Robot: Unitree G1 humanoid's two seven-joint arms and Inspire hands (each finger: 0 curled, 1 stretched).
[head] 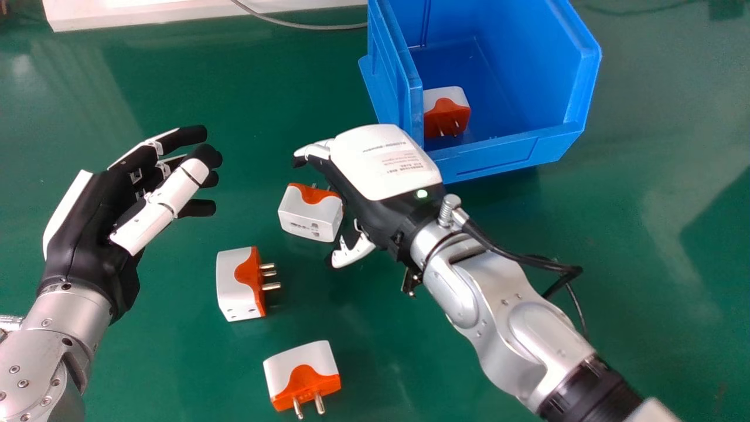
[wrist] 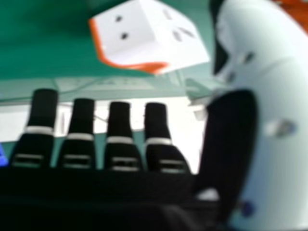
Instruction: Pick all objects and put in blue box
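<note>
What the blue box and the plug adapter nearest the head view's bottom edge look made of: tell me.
The blue box looks like moulded plastic, satin: even colour, soft sheen, panel lines. The plug adapter seems smooth, hard plastic, judging by its clean white and orange shell; its pins shine silvery, so probably metal.

I take this for a lab or a workshop, though I can't tell which of the two. I am at a smooth green surface (head: 146, 363) like a workbench's, its sheen catching pale streaks of light. The blue box (head: 498, 155) has the sloping sides and low front of a storeroom parts bin, and white-and-orange plug adapters (head: 304, 363) with metal prongs suggest electrical bench work. A grey cable (head: 304, 25) crosses near a white strip (head: 117, 14) at the far edge, and a black lead (head: 515, 257) runs along my own silver forearm (head: 498, 316).
</note>
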